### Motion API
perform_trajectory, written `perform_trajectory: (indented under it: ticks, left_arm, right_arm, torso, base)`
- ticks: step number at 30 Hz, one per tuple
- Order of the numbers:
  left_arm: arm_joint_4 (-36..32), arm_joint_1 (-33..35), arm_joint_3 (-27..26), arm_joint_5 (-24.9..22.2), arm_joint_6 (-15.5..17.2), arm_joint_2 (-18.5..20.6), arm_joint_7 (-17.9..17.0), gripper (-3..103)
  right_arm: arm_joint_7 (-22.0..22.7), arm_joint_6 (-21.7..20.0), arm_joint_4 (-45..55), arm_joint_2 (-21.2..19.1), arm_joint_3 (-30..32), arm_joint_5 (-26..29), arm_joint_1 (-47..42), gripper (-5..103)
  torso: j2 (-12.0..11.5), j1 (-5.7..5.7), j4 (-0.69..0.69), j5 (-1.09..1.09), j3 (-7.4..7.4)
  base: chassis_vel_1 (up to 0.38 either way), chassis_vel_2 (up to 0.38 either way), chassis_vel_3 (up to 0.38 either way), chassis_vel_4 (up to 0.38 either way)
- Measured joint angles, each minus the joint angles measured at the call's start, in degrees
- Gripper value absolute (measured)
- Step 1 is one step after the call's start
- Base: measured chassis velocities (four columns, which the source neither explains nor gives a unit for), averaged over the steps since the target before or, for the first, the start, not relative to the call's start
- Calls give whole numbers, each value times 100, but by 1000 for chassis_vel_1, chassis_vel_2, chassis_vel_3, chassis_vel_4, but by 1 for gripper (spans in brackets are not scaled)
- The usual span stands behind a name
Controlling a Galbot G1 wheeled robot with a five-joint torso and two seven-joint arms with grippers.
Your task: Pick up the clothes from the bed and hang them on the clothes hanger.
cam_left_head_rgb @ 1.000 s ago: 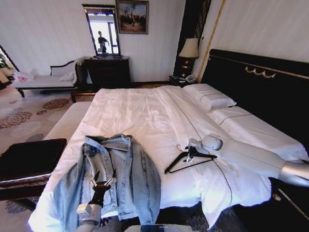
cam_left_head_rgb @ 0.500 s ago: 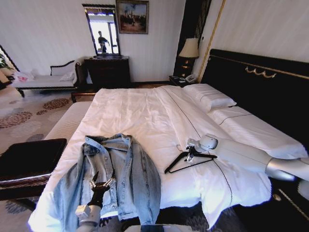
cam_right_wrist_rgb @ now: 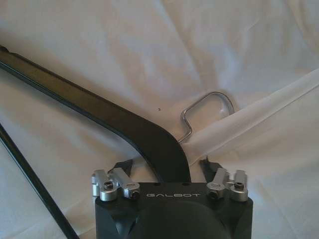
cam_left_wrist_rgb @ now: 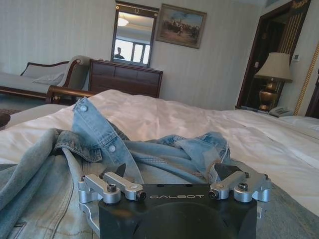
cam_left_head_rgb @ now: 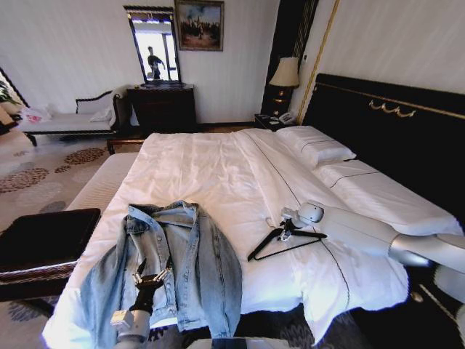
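The light-blue denim jacket (cam_left_head_rgb: 168, 265) is lying spread open on the near left corner of the bed (cam_left_head_rgb: 232, 174), its collar pointing toward the far side of the bed and one sleeve draping over the near edge of the mattress. In the left wrist view the jacket (cam_left_wrist_rgb: 124, 154) is bunching up in folds right in front of the camera, a buttoned flap standing up from the heap.

The left gripper (cam_left_head_rgb: 152, 275) is hanging over the front panel of the jacket, its fingers spread wide with nothing between them; in the left wrist view the left gripper (cam_left_wrist_rgb: 172, 172) is showing two dark fingertips (cam_left_wrist_rgb: 120, 171) well apart, just above the cloth.

To the right, the black clothes hanger (cam_left_head_rgb: 280, 243) is lying flat on the white sheet, well apart from the jacket, its silver hook pointing away from the pillows (cam_left_head_rgb: 316, 149). The right gripper (cam_left_head_rgb: 287, 231) is sitting at the neck of the hanger. In the right wrist view the right gripper (cam_right_wrist_rgb: 168, 165) is open, its jaws standing either side of the hanger (cam_right_wrist_rgb: 99, 117) where the black shoulder bends, not pressed against it. The silver hook (cam_right_wrist_rgb: 209, 107) is lying on the sheet just beyond the fingers, beside a raised fold of the sheet.
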Motion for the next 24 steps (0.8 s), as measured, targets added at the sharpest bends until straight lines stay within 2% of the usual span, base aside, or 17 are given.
perform_trajectory:
  ticks: [3,5,8,9,12,24]
  left_arm:
    - [7,0,-9,-45,-5,0,14,100]
    - [6,-1,-10,-58,-5,-1,17,100]
    - [5,9,-10,-79,-6,-34,32,100]
    - [5,9,-10,-79,-6,-34,32,100]
    - [5,27,0,-79,-10,-40,45,100]
    - [-28,18,35,-78,-11,-31,44,100]
  right_arm:
    - [0,-5,23,-5,-3,2,-28,64]
    - [1,-7,25,-6,-4,1,-36,64]
    - [4,-13,53,-19,-4,8,-59,47]
    - [4,-13,53,-19,-4,8,-59,47]
    - [7,-19,77,-37,27,24,-67,35]
    - [144,-28,370,-266,274,-12,-79,33]
  torso:
    - [0,0,0,0,0]
    - [0,0,0,0,0]
    - [0,0,0,0,0]
    - [0,0,0,0,0]
    - [0,0,0,0,0]
    - [0,0,0,1,0]
  base:
    - [0,0,0,0]
    - [0,0,0,0]
    - [0,0,0,0]
    - [0,0,0,0]
    - [0,0,0,0]
    - [0,0,0,0]
